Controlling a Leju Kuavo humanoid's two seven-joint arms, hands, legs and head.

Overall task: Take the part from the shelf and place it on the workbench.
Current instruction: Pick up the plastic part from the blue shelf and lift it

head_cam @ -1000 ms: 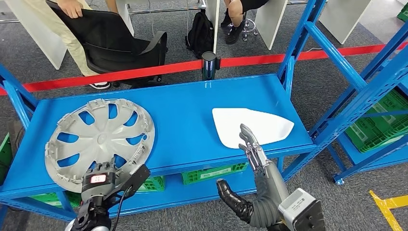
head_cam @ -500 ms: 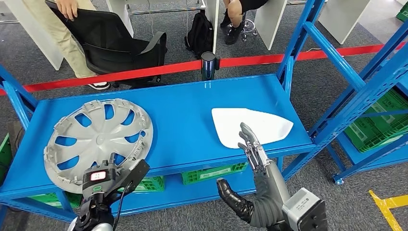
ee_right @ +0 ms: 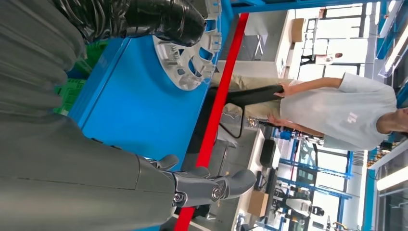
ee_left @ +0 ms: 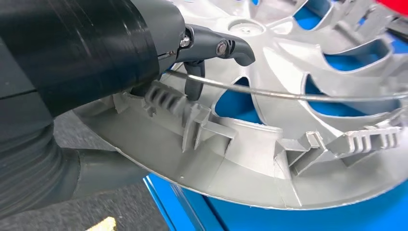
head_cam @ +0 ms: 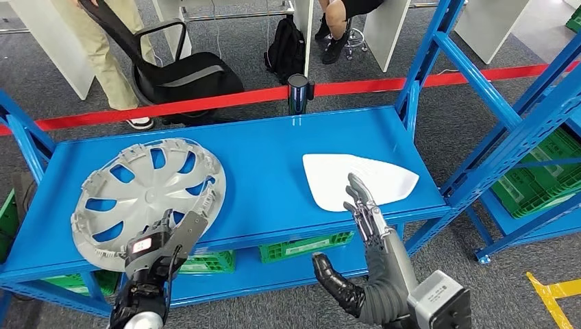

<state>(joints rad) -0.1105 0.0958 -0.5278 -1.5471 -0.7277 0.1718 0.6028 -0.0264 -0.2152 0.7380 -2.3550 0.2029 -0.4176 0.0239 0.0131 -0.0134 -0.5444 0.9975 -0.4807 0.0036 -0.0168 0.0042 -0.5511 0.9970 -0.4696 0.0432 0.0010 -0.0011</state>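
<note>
The part is a silver-grey wheel cover (head_cam: 147, 199), round, with curved spokes and openings through which the blue shelf (head_cam: 274, 178) shows. It lies at the shelf's left end, inner side up, with ribbed clips and a thin wire ring along its rim. Its near edge juts past the shelf's front lip and looks slightly raised.

We find no legible text, brand or number; the small lit red display (head_cam: 142, 245) on the left wrist is too blurred to read.
</note>
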